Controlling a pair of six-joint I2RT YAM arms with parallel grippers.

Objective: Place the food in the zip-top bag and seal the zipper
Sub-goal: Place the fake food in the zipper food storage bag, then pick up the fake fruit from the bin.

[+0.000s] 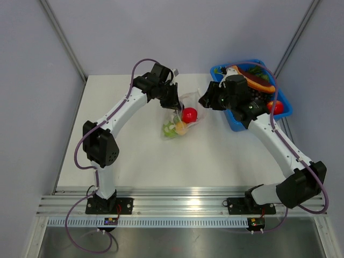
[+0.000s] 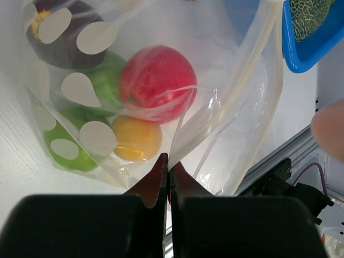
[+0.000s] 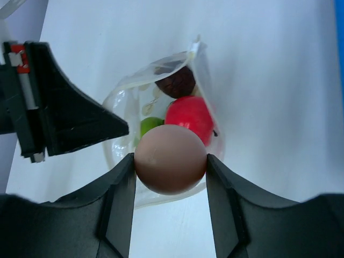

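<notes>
Left fingers (image 2: 155,180) pinch the zip-top bag (image 2: 226,107) rim, apparently to hold its mouth open for the tan ball (image 3: 170,159) clamped between right fingers (image 3: 119,200).

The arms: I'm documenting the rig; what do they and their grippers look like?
The left arm and right arm have white links, black joint housings and looping purple cables. The left gripper and right gripper are matte black with tapered fingers.
</notes>
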